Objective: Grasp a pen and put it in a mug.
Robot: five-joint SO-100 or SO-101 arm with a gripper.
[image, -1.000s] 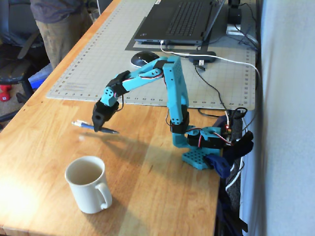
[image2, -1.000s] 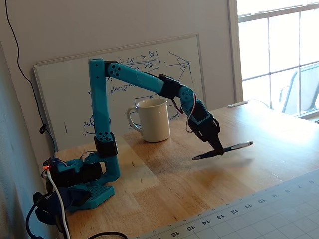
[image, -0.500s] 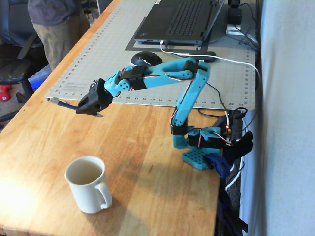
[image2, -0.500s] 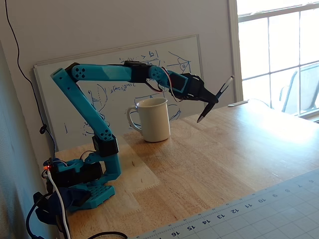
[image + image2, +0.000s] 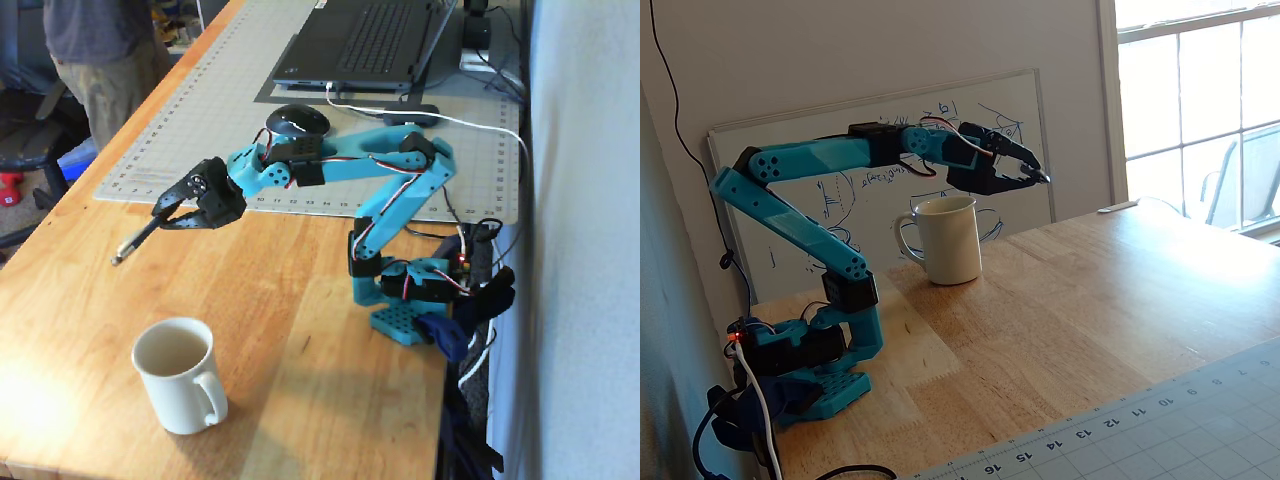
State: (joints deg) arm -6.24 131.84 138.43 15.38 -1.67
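The dark pen point(image 5: 138, 240) hangs in the air, slanting down to the left from my gripper point(image 5: 168, 212), which is shut on its upper end. Its silver tip points at the wooden table, well behind the mug in this fixed view. The cream-white mug point(image 5: 185, 385) stands upright near the front edge, handle to the right, with nothing inside it. In the other fixed view my gripper point(image 5: 1038, 177) hovers above and to the right of the mug point(image 5: 950, 245). There the pen is nearly end-on and hard to make out.
A grey cutting mat point(image 5: 200, 110) holds a laptop point(image 5: 370, 40) and a black mouse point(image 5: 297, 120) behind the arm. A person point(image 5: 100, 50) stands off the table's left side. A whiteboard point(image 5: 770, 200) leans on the wall behind the mug. Cables run by the arm's base point(image 5: 410, 300).
The arm lifted the pen off the table and stretched out to the left. The pen turned from lying level to slanting downward, and the elbow dropped lower.
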